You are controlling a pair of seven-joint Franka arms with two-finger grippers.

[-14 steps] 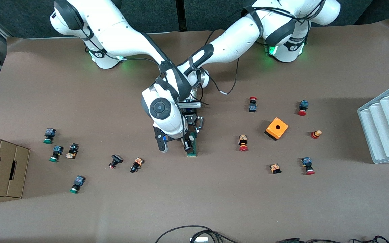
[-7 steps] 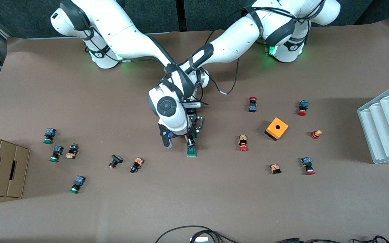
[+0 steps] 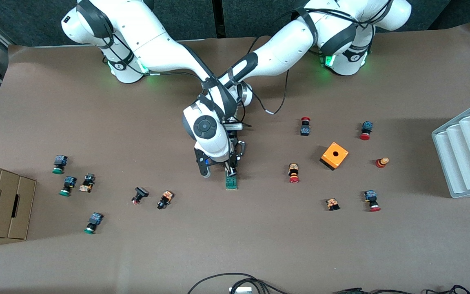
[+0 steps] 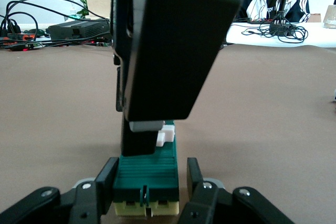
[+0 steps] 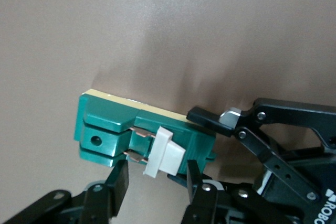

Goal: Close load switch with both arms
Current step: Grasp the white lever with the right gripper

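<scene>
The switch (image 3: 231, 181) lies flat on the table (image 3: 235, 245) near its middle, long axis running toward the front camera. Dark-green body, cream underside, white lever (image 5: 163, 152) on two copper blades. In the right wrist view the lever stands raised off the body, so the switch looks not yet closed.

Left gripper (image 4: 149, 190): down at the switch end away from the front camera, one finger (image 4: 105, 182) on each long side of the green body, drawn in narrow and touching it. Judged a bracing hold that pins the body.

Right gripper (image 5: 153, 184): directly over the lever, fingers (image 5: 118, 182) set narrow on either side of it. Contact with the lever cannot be confirmed; there seems to be a small gap on each side.

Key relation: the lever sits just beneath the right gripper, and the blades hinge along the long axis. Both grippers crowd the same short length of the switch, left low, right just above.

Judgement: the next move is a press on the lever toward the body while the left holds. Risk: the switch skids along its axis if the hold is loose.

Around it: push buttons (image 3: 165, 199) are scattered toward both ends, an orange cube (image 3: 334, 155) toward the left arm's end, all well apart.
</scene>
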